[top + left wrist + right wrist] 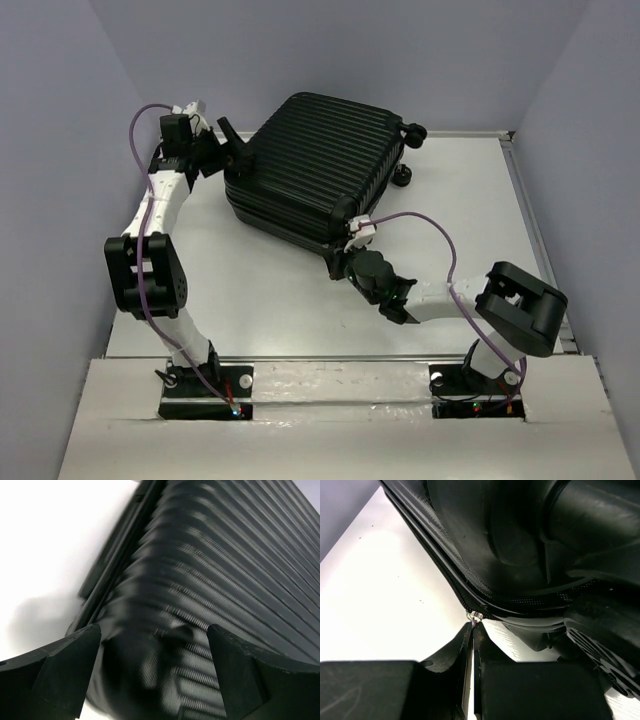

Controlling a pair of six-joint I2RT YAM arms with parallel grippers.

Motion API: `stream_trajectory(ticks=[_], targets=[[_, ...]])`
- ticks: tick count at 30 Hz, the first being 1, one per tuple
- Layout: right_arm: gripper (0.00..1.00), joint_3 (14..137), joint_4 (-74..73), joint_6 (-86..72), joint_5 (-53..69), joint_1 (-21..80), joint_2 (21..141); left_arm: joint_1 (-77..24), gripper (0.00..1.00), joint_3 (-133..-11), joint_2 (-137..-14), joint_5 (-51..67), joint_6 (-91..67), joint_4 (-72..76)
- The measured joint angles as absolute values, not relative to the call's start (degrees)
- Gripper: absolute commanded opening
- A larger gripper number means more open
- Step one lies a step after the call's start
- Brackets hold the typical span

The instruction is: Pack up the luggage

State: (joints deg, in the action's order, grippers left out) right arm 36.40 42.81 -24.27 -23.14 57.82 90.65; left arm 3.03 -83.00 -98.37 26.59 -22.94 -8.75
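Observation:
The luggage (315,160) is a black ribbed hard-shell suitcase lying closed and flat on the white table, turned at an angle. My left gripper (228,142) is open at its far left corner, and in the left wrist view the fingers (70,665) stand wide on either side of the ribbed shell (225,570). My right gripper (340,264) is at the near corner of the case. In the right wrist view the gripper (473,626) is shut on a small metal zipper pull (474,615) on the zipper line of the suitcase (510,540).
Two caster wheels (410,133) stick out at the case's far right end. The white table (460,200) has a raised rail along its right edge (530,225). Grey walls close in at the back and both sides.

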Motion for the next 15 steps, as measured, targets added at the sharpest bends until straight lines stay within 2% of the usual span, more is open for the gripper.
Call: stream_trajectory(ticks=[3, 6, 7, 10, 11, 15], targets=[[0.07, 35.7, 42.8, -24.5, -22.5, 57.8, 90.1, 2.0, 0.94, -84.0, -101.6, 29.4, -22.8, -5.7], [0.07, 35.2, 41.8, -24.5, -22.5, 57.8, 89.1, 1.0, 0.75, -79.5, -101.6, 30.4, -24.4, 2.0], [0.07, 35.2, 41.0, -24.5, -22.5, 57.8, 88.7, 0.4, 0.66, -76.0, -100.5, 29.9, -25.1, 6.8], [0.07, 35.1, 37.6, -24.5, -22.4, 57.7, 87.0, -1.0, 0.53, -67.3, -96.9, 29.0, -29.3, 17.3], [0.07, 35.0, 36.0, -24.5, -22.0, 57.7, 86.1, -1.4, 0.44, -63.6, -94.9, 28.7, -31.5, 21.4], [0.07, 34.7, 31.0, -24.4, -20.3, 58.2, 82.9, -3.5, 0.32, -49.5, -86.3, 27.8, -37.5, 33.3]])
